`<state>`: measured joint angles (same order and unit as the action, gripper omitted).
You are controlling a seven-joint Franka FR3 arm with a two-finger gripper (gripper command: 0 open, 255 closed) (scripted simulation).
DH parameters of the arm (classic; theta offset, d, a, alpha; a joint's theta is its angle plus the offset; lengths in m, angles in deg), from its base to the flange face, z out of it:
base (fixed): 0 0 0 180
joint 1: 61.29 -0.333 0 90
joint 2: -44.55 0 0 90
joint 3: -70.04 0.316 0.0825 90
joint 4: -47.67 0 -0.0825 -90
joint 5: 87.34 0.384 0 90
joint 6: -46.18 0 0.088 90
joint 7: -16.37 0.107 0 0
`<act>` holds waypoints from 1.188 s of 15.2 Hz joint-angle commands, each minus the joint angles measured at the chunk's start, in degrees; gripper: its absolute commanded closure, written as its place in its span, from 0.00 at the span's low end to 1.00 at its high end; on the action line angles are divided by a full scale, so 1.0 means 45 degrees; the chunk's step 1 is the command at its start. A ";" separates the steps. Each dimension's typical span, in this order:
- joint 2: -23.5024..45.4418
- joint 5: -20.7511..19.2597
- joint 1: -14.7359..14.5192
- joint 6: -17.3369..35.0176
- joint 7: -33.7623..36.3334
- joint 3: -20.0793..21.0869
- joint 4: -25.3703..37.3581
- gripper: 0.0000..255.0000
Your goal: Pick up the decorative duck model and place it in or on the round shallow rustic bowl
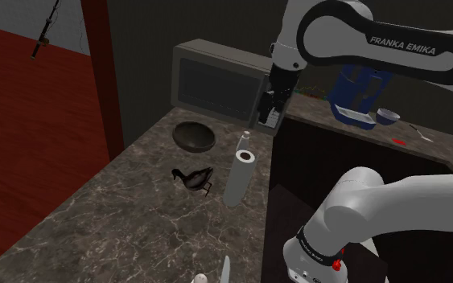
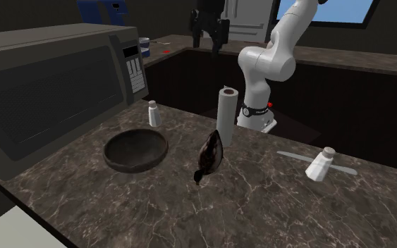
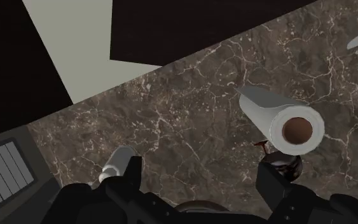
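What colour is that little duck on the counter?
Dark brown, almost black; the second exterior view shows the duck best.

A: Where does the shoulder view sit?
B: Beside and behind the arm (image 1: pixel 393 48), high up, looking down the tabletop (image 1: pixel 96 225) toward the microwave (image 1: pixel 216 80).
A: And the second exterior view?
B: Opposite end, low and near, beside the microwave, facing back at the arm. Both share the roll (image 1: pixel 239 173), bowl (image 1: pixel 194 135) and duck (image 1: pixel 194 178).
A: Wrist view?
B: Straight down from above the tabletop, with the roll seen end-on.
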<state>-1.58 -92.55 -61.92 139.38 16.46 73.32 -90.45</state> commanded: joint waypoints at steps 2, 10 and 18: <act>0.0057 0.0096 -0.0120 0.0526 -0.0042 0.0023 -0.0333 0.00; 0.1260 0.0837 -0.1113 0.4939 -0.0458 0.0307 -0.2440 0.00; 0.3850 0.1521 -0.2150 0.9628 -0.1011 0.0721 -0.3411 0.00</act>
<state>13.12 -85.96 -71.15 179.28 12.46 76.44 -105.83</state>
